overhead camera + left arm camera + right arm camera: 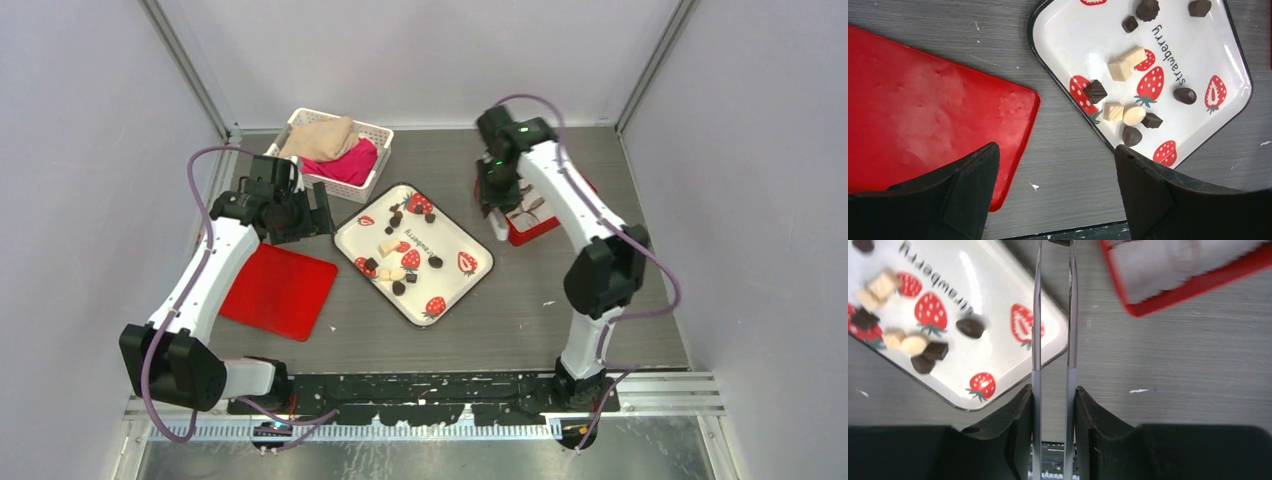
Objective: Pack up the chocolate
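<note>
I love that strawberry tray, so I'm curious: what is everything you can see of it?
The tray is a white, glossy rounded rectangle with a thin dark rim, printed with red strawberries and the word "strawberry". It lies flat on the grey table, turned diagonally, between the two arms, near a red sheet but apart from it. Dark chocolates and a few pale pieces sit loose on it. In the right wrist view the tongs cross its corner; contact cannot be judged.
</note>
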Motion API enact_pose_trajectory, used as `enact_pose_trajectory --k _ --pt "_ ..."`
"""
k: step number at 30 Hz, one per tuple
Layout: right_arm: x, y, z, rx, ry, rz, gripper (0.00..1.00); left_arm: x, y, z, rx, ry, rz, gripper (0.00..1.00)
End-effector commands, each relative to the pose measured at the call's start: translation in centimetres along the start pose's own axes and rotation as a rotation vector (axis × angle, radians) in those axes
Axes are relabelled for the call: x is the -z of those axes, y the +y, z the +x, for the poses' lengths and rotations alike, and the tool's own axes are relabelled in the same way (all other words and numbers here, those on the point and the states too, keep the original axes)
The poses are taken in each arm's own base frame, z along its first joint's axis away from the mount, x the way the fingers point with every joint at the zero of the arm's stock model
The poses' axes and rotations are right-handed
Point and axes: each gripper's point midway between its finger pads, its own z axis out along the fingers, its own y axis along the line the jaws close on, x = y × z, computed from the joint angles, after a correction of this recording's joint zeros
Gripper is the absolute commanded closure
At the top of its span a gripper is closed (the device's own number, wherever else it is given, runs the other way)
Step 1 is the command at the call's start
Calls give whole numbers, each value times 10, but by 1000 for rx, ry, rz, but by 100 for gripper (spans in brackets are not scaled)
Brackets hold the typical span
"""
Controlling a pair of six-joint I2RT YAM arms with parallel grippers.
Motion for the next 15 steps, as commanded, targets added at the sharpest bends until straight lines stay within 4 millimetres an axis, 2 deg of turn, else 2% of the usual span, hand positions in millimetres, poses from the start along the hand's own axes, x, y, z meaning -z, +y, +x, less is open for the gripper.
enact_pose_trajectory --k 1,3,7,10,15 --pt "37 -56 -8 -197 -112 11 99 6 -12 -25 -12 -82 42 15" --pt "30 -72 5 -229 -65 35 99 6 -13 -25 -8 -82 43 15" --pt "15 -87 26 -262 -1 51 99 6 -13 -25 -3 -81 48 15" --pt "3 -93 37 -276 40 58 99 6 -15 -24 0 -80 53 15" --pt "-8 -92 42 -276 68 43 96 6 -16 -24 5 -75 61 15"
